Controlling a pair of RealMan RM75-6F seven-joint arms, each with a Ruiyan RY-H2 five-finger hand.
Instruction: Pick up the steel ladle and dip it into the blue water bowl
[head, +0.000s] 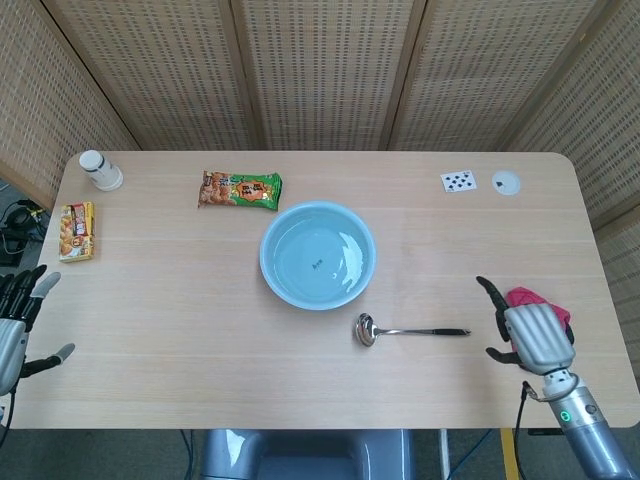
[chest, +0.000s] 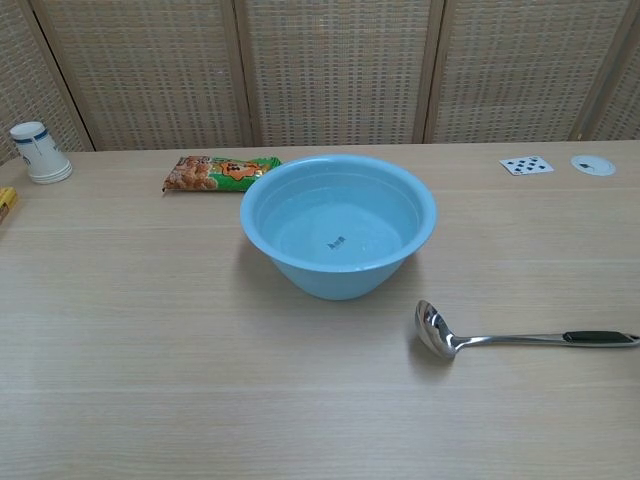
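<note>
Two hands in head view, none in chest view. Right hand (head: 530, 335) over the table's right part, back of hand up toward cam, fingers apart and bent downward, nothing held; wrist and forearm run off toward the bottom-right corner. Sits near the handle end of the steel ladle (head: 410, 331) but apart from it, no contact. Partly covers a pink cloth (head: 535, 298) just behind it. Left hand (head: 20, 325) at far left edge, off the table's side, fingers spread & pointing up, thumb out to the side, empty. Ladle lies flat on the table (head: 180, 330), bowl end left, black-tipped handle pointing right, just in front-right of the blue water bowl (head: 318, 254), not touching it. Bowl mid-table, upright, water inside, small dark mark on its bottom. Chest view same: ladle (chest: 520, 338) flat, cup facing up, near bowl (chest: 338, 225) but clear of it. Rest: snack packet (head: 240, 189) behind-left of bowl, white paper cup (head: 100, 170) at far-left back corner, yellow snack box (head: 77, 231) at left edge, playing card (head: 458, 181) & small white disc (head: 506, 182) back right, side by side, apart. Woven screen panels behind table.
</note>
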